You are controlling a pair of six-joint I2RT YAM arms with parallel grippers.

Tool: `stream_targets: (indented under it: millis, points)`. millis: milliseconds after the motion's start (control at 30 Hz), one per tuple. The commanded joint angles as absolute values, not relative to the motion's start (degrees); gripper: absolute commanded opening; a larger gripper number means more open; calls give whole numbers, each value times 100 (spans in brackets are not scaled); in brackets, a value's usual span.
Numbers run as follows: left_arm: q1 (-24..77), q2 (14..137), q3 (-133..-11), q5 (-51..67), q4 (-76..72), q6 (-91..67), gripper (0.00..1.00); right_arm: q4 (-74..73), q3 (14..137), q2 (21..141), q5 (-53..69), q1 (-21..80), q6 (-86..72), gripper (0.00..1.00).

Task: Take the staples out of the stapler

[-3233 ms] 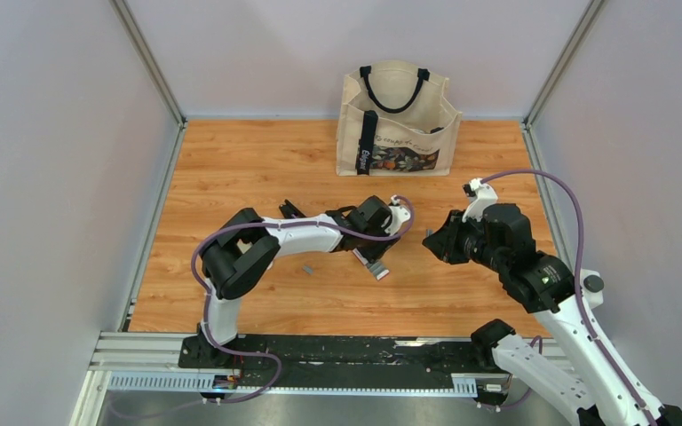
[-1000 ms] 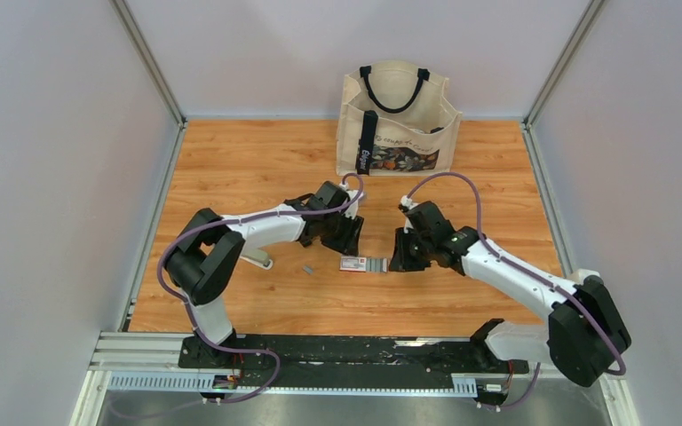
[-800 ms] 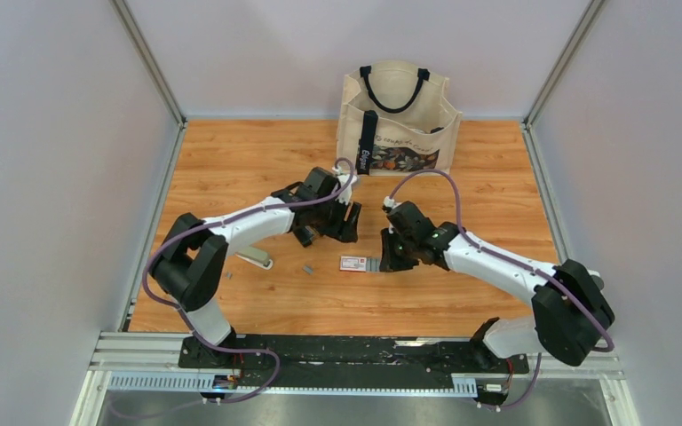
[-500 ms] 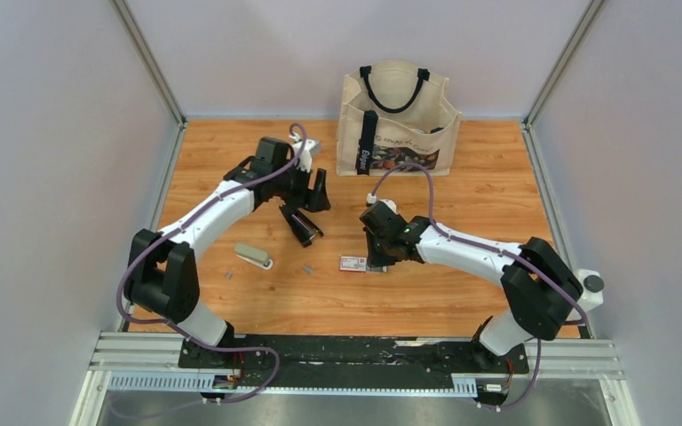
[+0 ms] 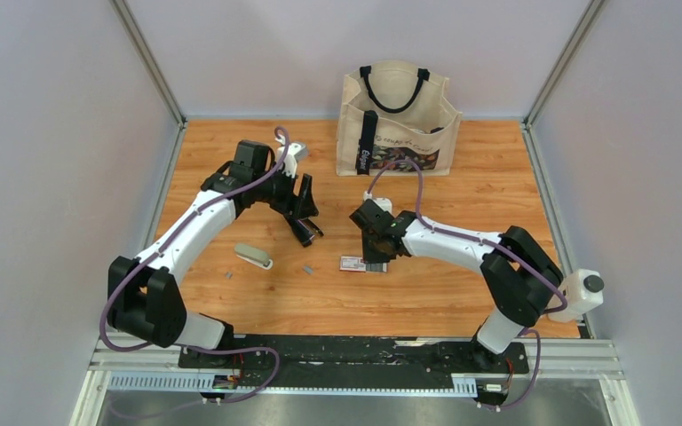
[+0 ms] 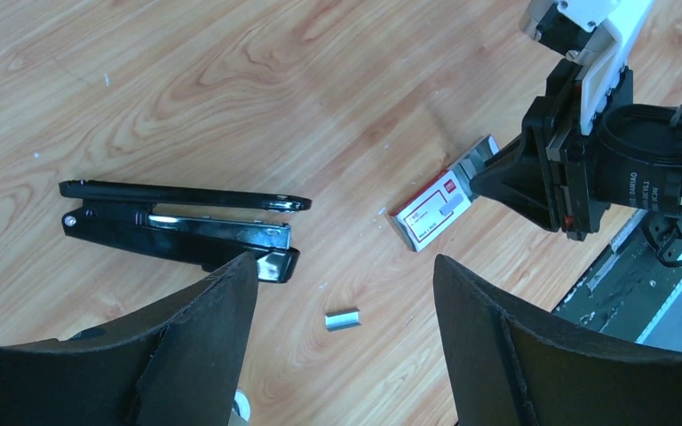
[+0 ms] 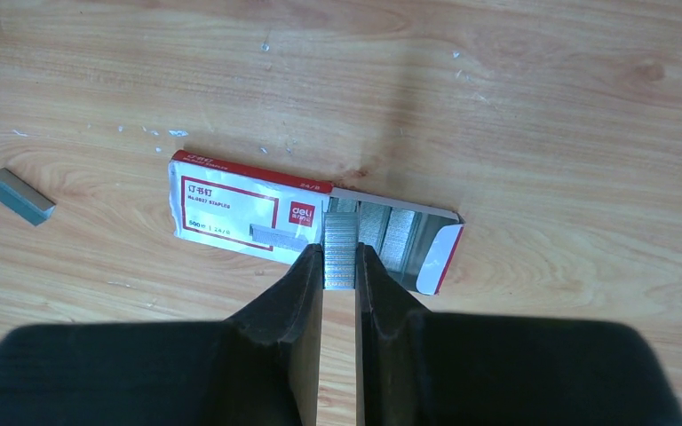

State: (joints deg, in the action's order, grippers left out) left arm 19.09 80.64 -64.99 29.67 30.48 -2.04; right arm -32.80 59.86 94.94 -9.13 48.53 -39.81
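Observation:
The black stapler [image 6: 178, 226] lies opened on the wood table; it also shows in the top view [image 5: 304, 230]. A tiny loose strip of staples [image 6: 342, 319] lies on the table near it, also seen in the top view [image 5: 307, 268] and the right wrist view [image 7: 22, 197]. My left gripper [image 6: 344, 263] is open and empty, hovering above the stapler's front end and the loose strip [image 5: 305, 201]. My right gripper [image 7: 339, 257] is shut on a longer staple strip [image 7: 339, 235] sticking out of the opened red-and-white staple box [image 7: 231, 209], low at the table [image 5: 376, 256].
A second, beige-grey stapler [image 5: 253, 256] lies left of the black one, with a small grey bit [image 5: 228, 276] near it. A canvas tote bag [image 5: 397, 120] stands at the back. The staple box [image 5: 352, 263] lies mid-table. Grey walls close in both sides.
My left arm has pulled back and to the left, leaving the black stapler lying on the table. My right gripper has come down and moved left to the staple box.

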Motion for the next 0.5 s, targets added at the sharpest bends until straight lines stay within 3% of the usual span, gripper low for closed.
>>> stream_targets:
  millis: [0,467]
  points:
    - [1863,7989,-6548,3147,3050,-114,80,-3322,6170,9580,-1063,5000,-4131,9]
    - [1863,7840,-6398,3023,2839,-202,81,-3472,6126,9484,-1327,5133,-4236,11]
